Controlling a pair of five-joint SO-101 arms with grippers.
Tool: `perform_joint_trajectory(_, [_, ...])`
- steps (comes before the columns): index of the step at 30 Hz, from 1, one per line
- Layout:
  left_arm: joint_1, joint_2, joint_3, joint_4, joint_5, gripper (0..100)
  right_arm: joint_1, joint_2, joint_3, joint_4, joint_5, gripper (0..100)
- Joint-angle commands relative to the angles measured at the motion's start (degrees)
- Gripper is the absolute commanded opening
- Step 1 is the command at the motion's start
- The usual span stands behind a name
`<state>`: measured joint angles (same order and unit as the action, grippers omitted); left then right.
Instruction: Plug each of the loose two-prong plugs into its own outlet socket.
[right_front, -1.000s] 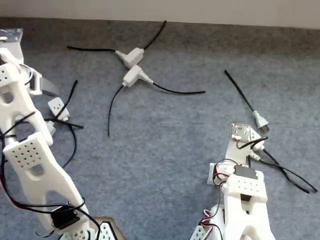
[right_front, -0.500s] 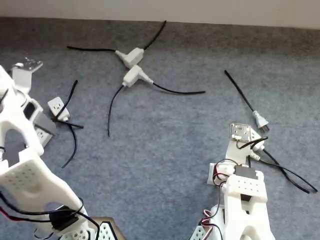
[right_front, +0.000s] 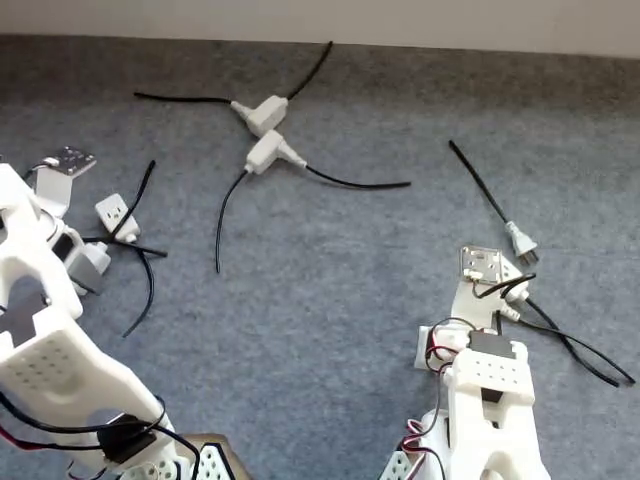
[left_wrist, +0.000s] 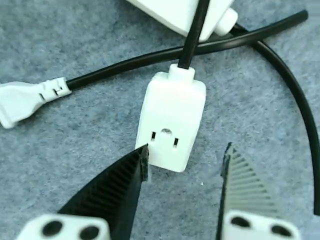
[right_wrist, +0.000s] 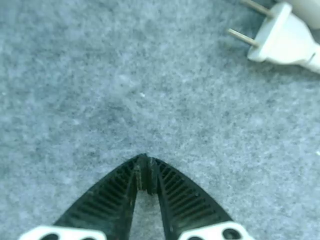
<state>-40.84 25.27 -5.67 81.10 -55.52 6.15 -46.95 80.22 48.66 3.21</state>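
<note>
1. The left gripper (left_wrist: 187, 149) is spread open at the slotted face of a white outlet socket (left_wrist: 172, 120). Its dark finger (left_wrist: 125, 185) is just beside one corner of the socket, and the grey finger stands apart from it.
2. This socket lies on the grey carpet (right_front: 350, 300), well left of the joined connectors (right_front: 262, 115) and nearer the robot. A loose white plug (left_wrist: 22, 102) and a second socket (left_wrist: 175, 10) lie near it among crossed black cords.
3. Over the last second the left arm (right_front: 40, 360) has swung and lowered over that cluster, its wrist plate drawing in from the table's left edge.
4. The right gripper (right_wrist: 148, 172) is clenched on nothing, its tips pressed together. It has not moved.
5. The two-prong plug (right_wrist: 282, 35) lies unplugged well right of the joined connectors, where it was before.
</note>
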Motion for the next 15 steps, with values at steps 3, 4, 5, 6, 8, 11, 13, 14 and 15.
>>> perform_joint_trajectory(3, [1.5,-1.1,1.1,-2.3,-0.4,11,0.1,-0.5,0.4,-1.5,0.1,0.9])
perform_joint_trajectory(4, [1.6,-1.0,1.1,-2.4,-0.4,10,0.1,-0.5,0.4,-1.5,0.1,0.9])
perform_joint_trajectory(5, [1.7,-1.0,1.2,-2.4,-0.5,9,0.1,-0.5,0.4,-1.5,0.1,0.9])
perform_joint_trajectory(6, [2.1,-1.0,1.4,-3.0,-0.5,9,0.1,-0.5,0.4,-1.5,0.1,0.9])
perform_joint_trajectory(8, [2.2,-1.0,2.0,-5.2,-0.5,9,0.1,-0.5,0.4,-1.5,0.1,0.9])
perform_joint_trajectory(11, [2.4,-1.0,3.5,-9.7,-0.5,9,0.1,-0.5,0.4,-1.5,0.1,0.9])
perform_joint_trajectory(13, [2.3,-1.0,5.0,-12.7,-0.5,9,0.1,-0.5,0.4,-1.5,0.1,0.9])
perform_joint_trajectory(14, [2.2,-1.0,5.7,-14.2,-0.5,9,0.1,-0.5,0.4,-1.5,0.1,0.9])
perform_joint_trajectory(15, [2.2,-1.0,6.3,-15.4,-0.8,10,0.1,-0.5,0.4,-1.5,0.1,0.9])
